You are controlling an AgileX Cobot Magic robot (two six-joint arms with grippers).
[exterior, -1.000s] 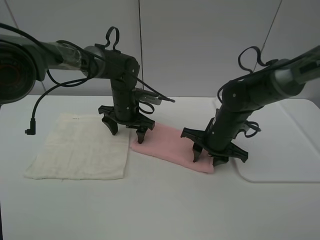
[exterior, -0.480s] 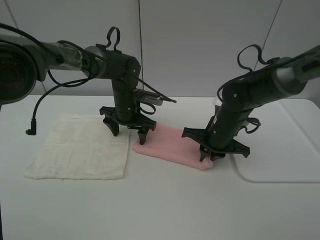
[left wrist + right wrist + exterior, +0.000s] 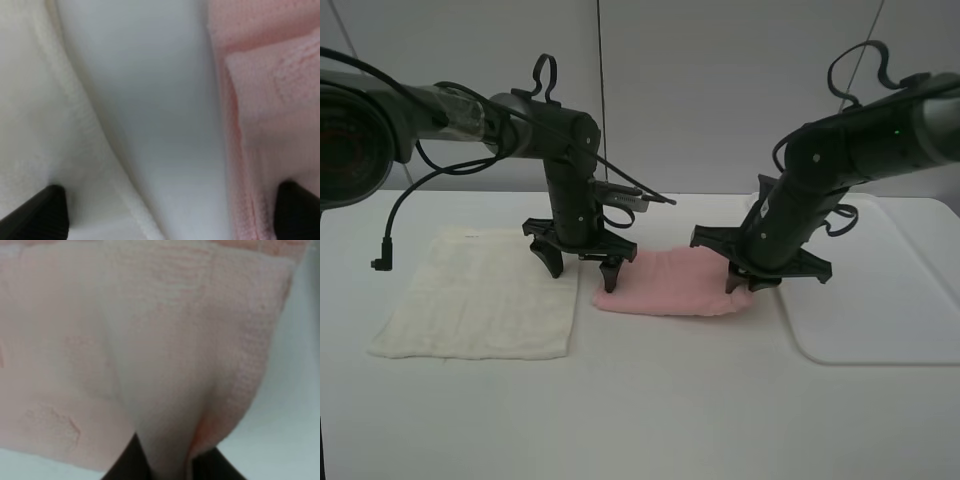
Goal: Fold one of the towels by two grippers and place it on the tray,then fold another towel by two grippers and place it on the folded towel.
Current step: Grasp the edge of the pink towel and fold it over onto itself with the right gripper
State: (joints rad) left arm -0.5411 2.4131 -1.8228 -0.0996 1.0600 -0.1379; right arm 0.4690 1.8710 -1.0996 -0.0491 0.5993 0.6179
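Observation:
The pink towel (image 3: 665, 287) lies rumpled on the table between the arms. My right gripper (image 3: 751, 282) is shut on its right edge and holds that edge a little above the table; in the right wrist view the pink towel (image 3: 150, 340) fills the frame and is pinched between the fingertips (image 3: 131, 465). My left gripper (image 3: 582, 268) is open, its fingers straddling the gap between the white towel (image 3: 480, 295) and the pink towel's left edge. The left wrist view shows the white towel (image 3: 30, 110), bare table, and the pink towel (image 3: 270, 110). The white tray (image 3: 890, 310) is at the right.
The white towel lies flat at the left of the white table (image 3: 650, 400). A black cable (image 3: 390, 230) hangs from the left arm above the towel's far left corner. The tray's near left corner is close to my right gripper.
My right gripper has shut on the pink towel's right edge and lifted it up and back, bunching the towel. My left gripper has stayed open and shifted slightly right.

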